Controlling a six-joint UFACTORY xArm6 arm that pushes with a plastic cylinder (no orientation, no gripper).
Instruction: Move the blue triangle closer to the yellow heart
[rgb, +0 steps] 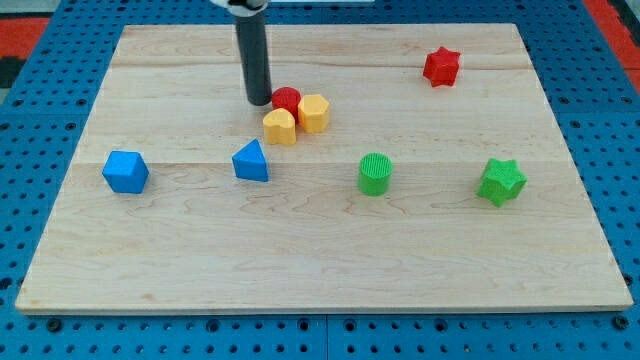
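Observation:
The blue triangle (251, 162) lies left of the board's middle. The yellow heart (280, 127) lies just above and to the right of it, a short gap apart. The heart touches a red round block (286, 99) and a yellow hexagonal block (314, 113) in a tight cluster. My tip (259, 102) stands on the board just left of the red round block, above the heart and well above the blue triangle.
A blue cube-like block (125, 172) lies at the left. A green cylinder (375, 174) lies right of the middle, a green star (501, 182) further right, and a red star (441, 67) at the upper right. The wooden board (320, 270) ends in edges on all sides.

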